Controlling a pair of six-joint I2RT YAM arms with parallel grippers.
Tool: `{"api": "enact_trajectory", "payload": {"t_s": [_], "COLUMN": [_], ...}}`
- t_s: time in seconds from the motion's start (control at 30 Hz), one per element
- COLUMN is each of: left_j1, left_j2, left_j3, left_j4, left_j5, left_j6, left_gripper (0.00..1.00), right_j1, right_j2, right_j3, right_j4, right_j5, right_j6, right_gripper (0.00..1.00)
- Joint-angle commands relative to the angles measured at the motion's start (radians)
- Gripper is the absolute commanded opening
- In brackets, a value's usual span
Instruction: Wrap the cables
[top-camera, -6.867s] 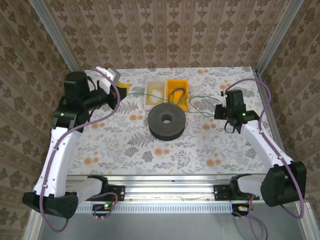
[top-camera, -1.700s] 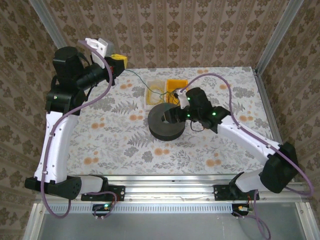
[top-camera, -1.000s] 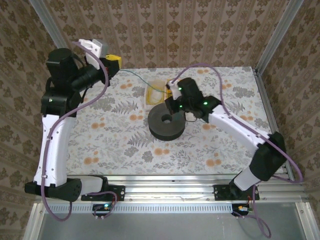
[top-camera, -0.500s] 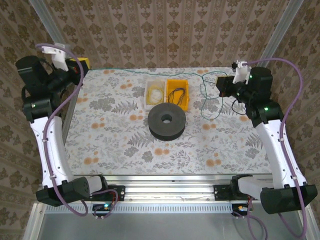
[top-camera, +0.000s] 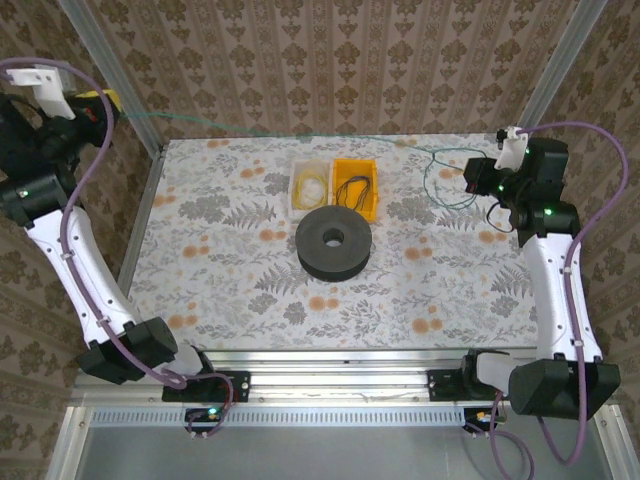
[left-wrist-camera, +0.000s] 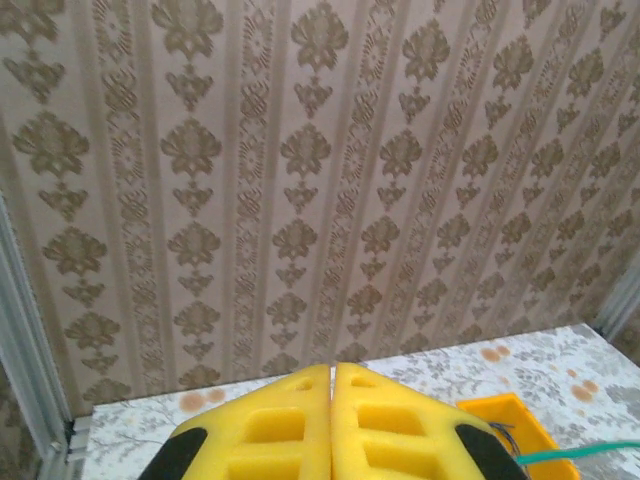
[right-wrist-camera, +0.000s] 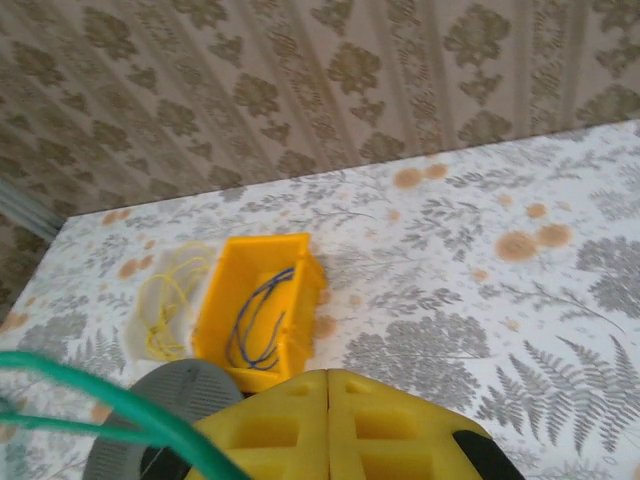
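Change over the last second: both arms have swung outward from the middle of the bench (top-camera: 220, 280).

- The left tool (top-camera: 108, 103) has gone up and out past the far left corner.
- The right tool (top-camera: 478, 180) has left the spool (top-camera: 333, 242) and now sits near the far right corner.

Both tools have their fingers pressed flat together, as seen in the left wrist (left-wrist-camera: 330, 420) and right wrist (right-wrist-camera: 328, 420) views. The green cable (top-camera: 260, 129) leaves each one, so I judge both are pinching it.

The cable was slack a moment ago. It now runs as a long straight line above the far edge, with loose loops left just beside the right tool.

The dark cable (top-camera: 355, 187) lies untouched in the orange bin (top-camera: 372, 208). The pale yellow cable (top-camera: 310, 185) lies untouched in the clear bin (top-camera: 296, 203).

Judgement: one cable has been drawn out and tensioned. None of it is on the spool yet, so winding has not begun.
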Motion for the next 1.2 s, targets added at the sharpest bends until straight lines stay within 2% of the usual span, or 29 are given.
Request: {"api": "enact_trajectory", "payload": {"t_s": [0.0, 0.1, 0.27, 0.57, 0.97, 1.17], "left_j1": [0.056, 0.084, 0.149, 0.303, 0.435, 0.473], "left_j2": [0.024, 0.053, 0.099, 0.138, 0.127, 0.129], "left_j3": [0.09, 0.168, 0.29, 0.415, 0.421, 0.427], "left_j4": [0.039, 0.027, 0.028, 0.133, 0.314, 0.385], "left_j5": [-0.064, -0.065, -0.048, 0.001, -0.004, -0.024], "left_j6": [-0.019, -0.027, -0.072, -0.221, -0.402, -0.477], "left_gripper": [0.0, 0.0, 0.0, 0.0, 0.0, 0.0], "right_j1": [-0.047, -0.067, -0.098, -0.135, -0.203, -0.229], "right_j2": [0.036, 0.063, 0.084, 0.138, 0.239, 0.275], "right_j3": [-0.013, -0.025, -0.071, -0.106, -0.131, -0.128], "right_j4": [-0.05, -0.05, -0.021, 0.002, 0.025, 0.001], "right_j5": [0.167, 0.208, 0.205, 0.226, 0.261, 0.348], "right_j6": [0.027, 0.031, 0.045, 0.037, 0.024, 0.009], "right_gripper": [0.0, 0.0, 0.0, 0.0, 0.0, 0.0]}}
